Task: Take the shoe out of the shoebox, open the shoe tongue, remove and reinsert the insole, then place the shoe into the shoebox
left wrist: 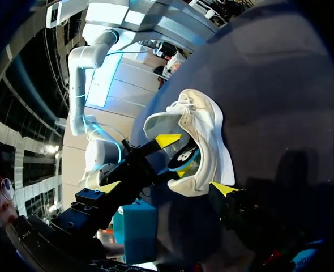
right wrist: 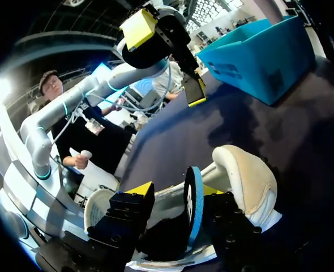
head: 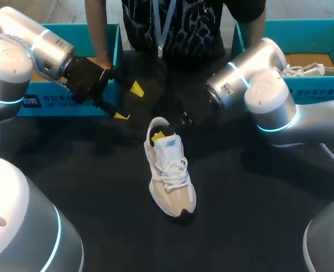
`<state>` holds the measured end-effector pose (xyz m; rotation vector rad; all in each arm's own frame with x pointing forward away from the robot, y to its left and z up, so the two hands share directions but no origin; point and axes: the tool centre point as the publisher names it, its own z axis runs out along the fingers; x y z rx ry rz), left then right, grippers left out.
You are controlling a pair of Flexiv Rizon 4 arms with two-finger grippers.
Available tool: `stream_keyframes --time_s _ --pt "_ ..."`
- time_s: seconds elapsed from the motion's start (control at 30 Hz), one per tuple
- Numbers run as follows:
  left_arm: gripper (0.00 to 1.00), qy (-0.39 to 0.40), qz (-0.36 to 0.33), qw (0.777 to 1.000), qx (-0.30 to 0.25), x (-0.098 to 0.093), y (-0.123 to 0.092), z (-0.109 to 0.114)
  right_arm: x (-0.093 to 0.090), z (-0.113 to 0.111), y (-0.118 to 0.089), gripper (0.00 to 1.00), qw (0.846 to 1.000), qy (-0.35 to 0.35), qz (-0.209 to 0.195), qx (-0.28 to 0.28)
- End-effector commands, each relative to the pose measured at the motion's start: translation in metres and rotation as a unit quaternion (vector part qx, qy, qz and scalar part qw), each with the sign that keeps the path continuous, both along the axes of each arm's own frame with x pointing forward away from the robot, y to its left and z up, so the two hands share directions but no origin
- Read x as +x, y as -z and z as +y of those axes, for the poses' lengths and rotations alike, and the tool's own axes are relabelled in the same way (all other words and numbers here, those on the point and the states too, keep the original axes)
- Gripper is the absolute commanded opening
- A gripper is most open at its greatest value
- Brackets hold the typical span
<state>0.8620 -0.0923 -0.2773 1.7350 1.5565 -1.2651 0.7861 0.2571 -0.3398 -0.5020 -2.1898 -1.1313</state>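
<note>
Table (head: 99,175): black work surface, both arms over it
Shoeboxes: teal, left shoebox (head: 42,107) & right shoebox (head: 325,89) at far edge, clear of work area; 2nd shoe (head: 305,69) lying in right one
Shoe (head: 171,181): out of box, mid-table, upright on sole, toe toward robot, heel opening up for access
L gripper (head: 128,102): wide open, empty, near left shoebox, apart from Shoe, prob on standby
R gripper (right wrist: 175,191): down in heel opening, fingers apart astride insole, gap on one side, so prob no pinch yet
Insole (right wrist: 193,198): blue-edged, on edge at collar; coming out or going back in, can't tell
Writing: logo (head: 170,144) on tongue, white print (head: 71,105) on left shoebox front, both left unread
</note>
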Motion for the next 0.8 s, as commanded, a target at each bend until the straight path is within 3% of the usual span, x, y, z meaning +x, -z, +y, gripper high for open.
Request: stream_keyframes --time_s 0.03,0.6,0.8 --pt "1.00 -0.001 0.001 1.000 -0.001 -0.001 0.002 0.000 -0.003 -0.001 -0.010 0.50 1.000 0.007 -0.012 -0.006" --pt "1.00 -0.002 0.001 1.000 -0.002 -0.002 0.003 0.004 0.010 -0.001 -0.026 0.71 0.996 0.044 -0.071 -0.004" --pt "1.00 -0.001 0.001 1.000 -0.003 0.000 0.003 0.005 0.013 -0.001 -0.043 0.70 0.994 0.060 -0.094 -0.005"
